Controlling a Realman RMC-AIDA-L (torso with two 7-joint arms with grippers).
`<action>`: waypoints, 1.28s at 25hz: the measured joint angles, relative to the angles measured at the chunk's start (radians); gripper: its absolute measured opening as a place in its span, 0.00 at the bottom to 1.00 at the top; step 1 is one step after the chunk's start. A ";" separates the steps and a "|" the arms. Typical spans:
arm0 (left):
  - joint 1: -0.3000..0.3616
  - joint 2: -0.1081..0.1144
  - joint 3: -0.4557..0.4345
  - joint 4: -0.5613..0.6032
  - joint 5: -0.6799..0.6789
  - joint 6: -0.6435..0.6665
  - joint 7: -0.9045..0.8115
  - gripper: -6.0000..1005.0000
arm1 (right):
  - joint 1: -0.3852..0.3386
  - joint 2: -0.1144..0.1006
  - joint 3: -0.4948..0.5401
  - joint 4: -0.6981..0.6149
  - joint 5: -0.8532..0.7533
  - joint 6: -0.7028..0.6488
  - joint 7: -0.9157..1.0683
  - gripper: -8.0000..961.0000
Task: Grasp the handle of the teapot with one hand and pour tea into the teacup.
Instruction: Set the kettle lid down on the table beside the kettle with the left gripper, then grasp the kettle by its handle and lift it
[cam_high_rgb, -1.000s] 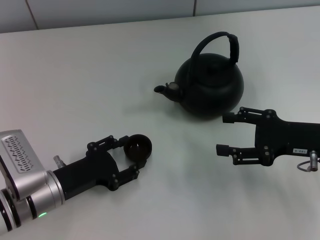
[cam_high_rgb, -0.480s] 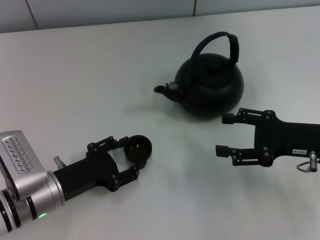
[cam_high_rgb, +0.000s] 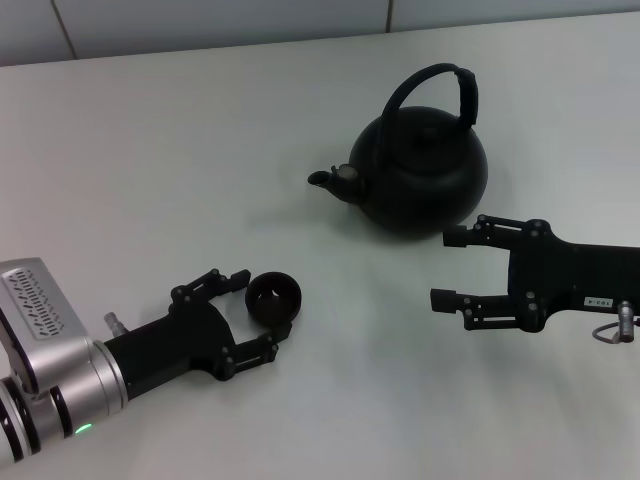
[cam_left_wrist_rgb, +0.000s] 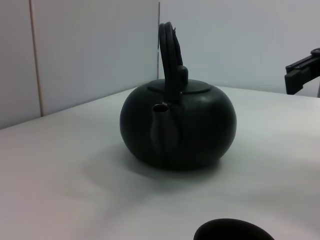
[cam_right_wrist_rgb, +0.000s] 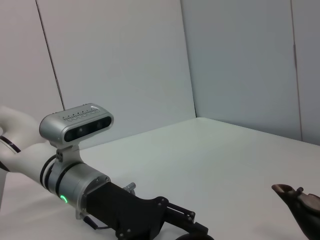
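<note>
The left gripper (cam_high_rgb: 258, 310) had its jaws spread around the teacup (cam_high_rgb: 274, 297); half a second before they sat closer about the cup, and now they had slid back a little, the cup nearer the fingertips — a release, by my judgement, not a lift. The right gripper (cam_high_rgb: 447, 268) was spread and empty just beside the teapot (cam_high_rgb: 420, 175), unmoved, with the handle (cam_high_rgb: 437, 92) ungrasped above it, so pouring had not begun. The teacup stood well apart from the teapot, on its spout side. Both rested on a pale table (cam_high_rgb: 180, 160) — grey wall panels rose behind the teapot
</note>
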 joint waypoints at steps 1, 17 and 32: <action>0.000 0.000 0.000 0.000 0.000 0.000 0.000 0.67 | 0.000 0.000 0.000 0.000 0.000 0.000 0.000 0.86; 0.020 0.002 0.024 0.024 0.000 0.030 -0.040 0.82 | 0.012 0.002 -0.001 0.007 0.002 0.014 0.010 0.86; 0.154 0.009 0.012 0.170 -0.009 0.276 -0.051 0.82 | 0.031 0.004 0.007 0.068 0.048 0.062 -0.014 0.86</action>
